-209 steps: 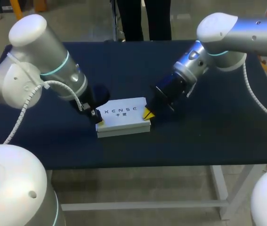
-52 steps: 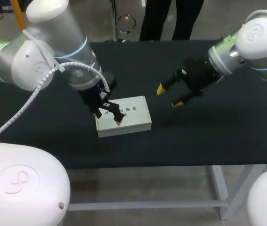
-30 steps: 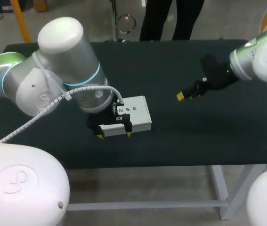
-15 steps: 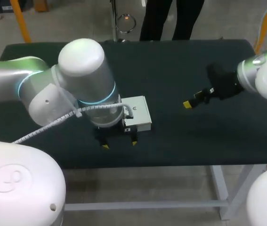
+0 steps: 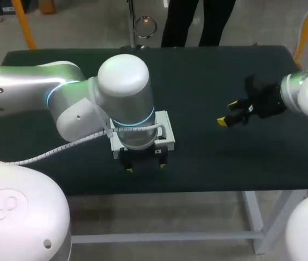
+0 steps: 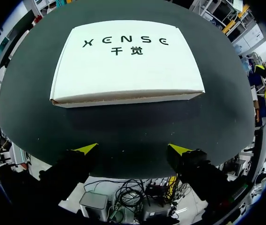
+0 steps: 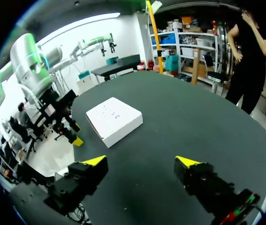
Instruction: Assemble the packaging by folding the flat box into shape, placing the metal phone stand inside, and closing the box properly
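The white box lies flat and closed on the dark table, printed lid up. In the head view my left arm covers most of the box. My left gripper hangs open just in front of the box, by the table's front edge. In the left wrist view this gripper holds nothing, and the box's front side faces it a short way ahead. My right gripper is open and empty above the table, well to the right of the box. From the right wrist view its gripper looks toward the distant box. No phone stand shows.
The dark table carries nothing else that I can see. Its front edge runs close to my left gripper. My left arm stands beyond the box in the right wrist view.
My left gripper has slid from the box's left end to just in front of it, near the table's edge. My right gripper has drawn well away to the right. The box has stayed put.
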Available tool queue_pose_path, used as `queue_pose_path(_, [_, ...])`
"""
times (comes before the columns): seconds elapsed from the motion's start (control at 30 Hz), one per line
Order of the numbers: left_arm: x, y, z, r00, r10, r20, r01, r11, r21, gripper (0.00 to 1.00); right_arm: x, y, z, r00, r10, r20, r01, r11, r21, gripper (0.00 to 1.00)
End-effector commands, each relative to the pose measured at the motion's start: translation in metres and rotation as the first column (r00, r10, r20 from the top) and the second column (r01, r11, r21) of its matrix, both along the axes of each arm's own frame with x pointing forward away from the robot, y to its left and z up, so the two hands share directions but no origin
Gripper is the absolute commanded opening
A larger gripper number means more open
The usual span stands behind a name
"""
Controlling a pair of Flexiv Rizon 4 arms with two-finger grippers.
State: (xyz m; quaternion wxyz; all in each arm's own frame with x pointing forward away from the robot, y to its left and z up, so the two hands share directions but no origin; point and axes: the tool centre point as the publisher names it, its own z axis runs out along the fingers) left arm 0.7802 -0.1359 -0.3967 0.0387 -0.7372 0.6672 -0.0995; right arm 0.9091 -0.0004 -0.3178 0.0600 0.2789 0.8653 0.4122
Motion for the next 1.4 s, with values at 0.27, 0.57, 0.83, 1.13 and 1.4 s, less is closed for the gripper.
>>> queue_pose_path(0.27, [0.02,-0.006,-0.005,0.997,0.07,-0.018,-0.067,0.991,0.118,1.0,0.013,-0.017,0.001,0.985,-0.082,0.152,0.065,0.992,0.109,1.0])
queue_pose_path(0.57, [0.048,0.001,-0.008,0.994,0.102,-0.033,-0.097,0.988,0.117,1.0,0.035,-0.019,0.014,0.972,-0.105,0.208,0.081,0.99,0.117,1.0])
queue_pose_path(0.83, [0.075,0.006,-0.009,0.994,0.107,-0.035,-0.102,0.989,0.108,1.0,0.049,-0.02,0.019,0.967,-0.118,0.226,0.088,0.987,0.137,1.0])
queue_pose_path(1.13, [0.109,0.014,-0.005,0.994,0.109,-0.028,-0.106,0.99,0.094,1.0,0.049,-0.02,0.019,0.967,-0.118,0.226,0.088,0.987,0.137,1.0])
queue_pose_path(1.4, [0.146,0.023,-0.001,0.998,0.064,-0.013,-0.063,0.995,0.083,1.0,0.049,-0.02,0.019,0.967,-0.118,0.226,0.088,0.987,0.137,1.0])
